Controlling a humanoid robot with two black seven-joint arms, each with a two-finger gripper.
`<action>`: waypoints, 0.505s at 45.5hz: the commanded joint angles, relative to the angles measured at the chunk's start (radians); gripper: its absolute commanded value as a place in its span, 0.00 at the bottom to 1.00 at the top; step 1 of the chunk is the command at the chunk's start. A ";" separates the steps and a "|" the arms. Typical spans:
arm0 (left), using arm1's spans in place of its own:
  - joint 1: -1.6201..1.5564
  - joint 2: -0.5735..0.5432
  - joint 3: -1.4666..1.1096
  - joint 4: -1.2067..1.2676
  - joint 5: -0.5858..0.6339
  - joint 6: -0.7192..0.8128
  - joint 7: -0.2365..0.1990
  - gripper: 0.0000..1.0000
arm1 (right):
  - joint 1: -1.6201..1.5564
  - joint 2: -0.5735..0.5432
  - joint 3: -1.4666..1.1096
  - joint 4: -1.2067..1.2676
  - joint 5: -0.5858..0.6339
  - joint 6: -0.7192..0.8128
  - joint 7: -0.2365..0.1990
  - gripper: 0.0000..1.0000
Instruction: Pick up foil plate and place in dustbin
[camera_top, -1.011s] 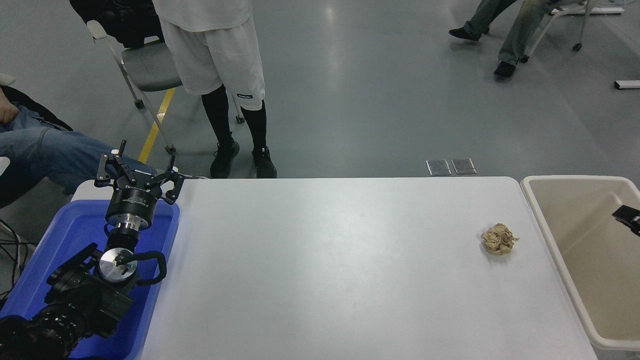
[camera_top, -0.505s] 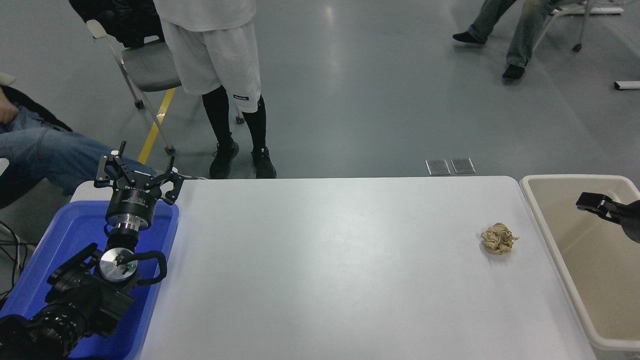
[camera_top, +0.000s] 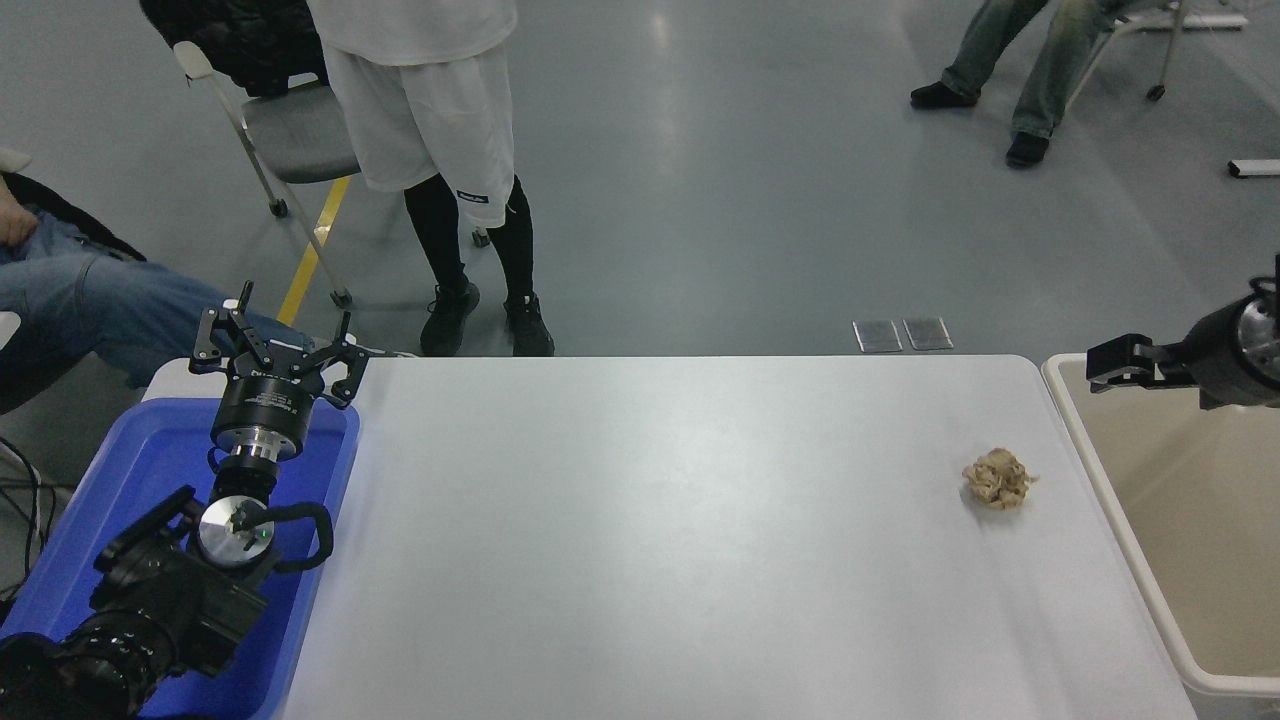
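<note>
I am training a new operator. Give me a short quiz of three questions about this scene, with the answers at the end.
1. True or false: the crumpled paper ball lies inside the dustbin.
2. Where is the left gripper parked? A) over the blue bin; B) over the dustbin; C) over the middle of the white table.
3. Short answer: which gripper is above the dustbin's far corner?

Key
1. False: it lies on the table, beside the dustbin and apart from it.
2. A.
3. The right gripper.
</note>
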 joint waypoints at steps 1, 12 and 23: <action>0.000 0.000 -0.001 0.000 0.000 0.000 0.001 0.99 | 0.136 0.080 0.009 0.017 0.000 0.177 0.002 1.00; 0.000 0.000 -0.001 0.000 0.000 0.002 0.001 0.99 | 0.127 0.106 0.089 0.011 -0.001 0.177 0.002 1.00; 0.000 0.000 0.001 0.000 0.000 0.002 -0.001 0.99 | 0.136 0.117 0.043 -0.050 -0.050 0.177 -0.001 1.00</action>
